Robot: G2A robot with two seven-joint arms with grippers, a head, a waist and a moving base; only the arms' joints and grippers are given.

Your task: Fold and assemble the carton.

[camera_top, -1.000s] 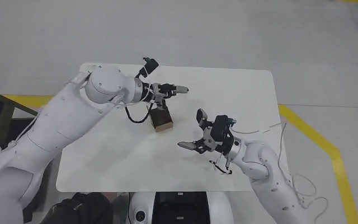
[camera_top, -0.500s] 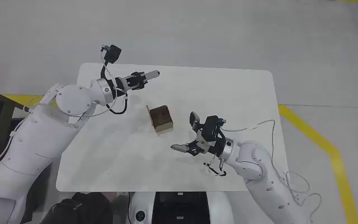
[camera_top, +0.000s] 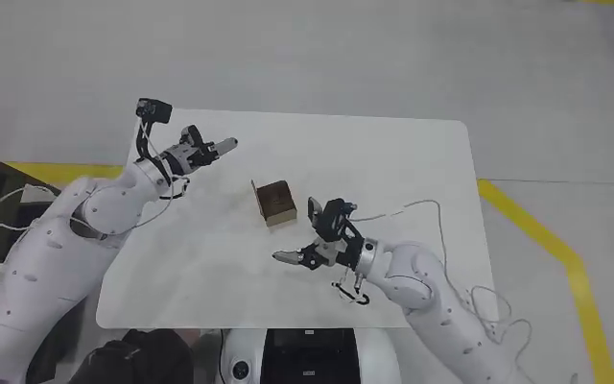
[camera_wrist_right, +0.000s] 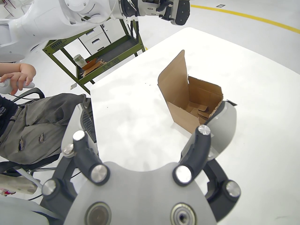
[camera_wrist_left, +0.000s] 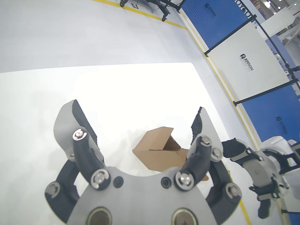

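A small brown carton [camera_top: 274, 202] stands on the white table [camera_top: 413, 163], its top open and one flap upright. Loose inner flaps lie inside the carton [camera_wrist_right: 187, 99]. My left gripper [camera_top: 216, 149] hangs open and empty over the table's far left part, well away from the carton [camera_wrist_left: 159, 151]. In its own view the left gripper [camera_wrist_left: 139, 120] has its jaws wide apart. My right gripper [camera_top: 299, 233] is open just beside the carton on its near right side. One of its fingers [camera_wrist_right: 225, 118] is close to the carton's wall; I cannot tell if it touches.
A green metal cart [camera_wrist_right: 93, 54] with scraps on its shelf stands off the table's left side. A yellow floor line [camera_top: 537, 226] runs past the table's right edge. Bare table surface lies to the right and behind the carton.
My left gripper has drawn back from the carton toward the table's far left corner. The right gripper has shifted left, closer to the carton. The carton stays put.
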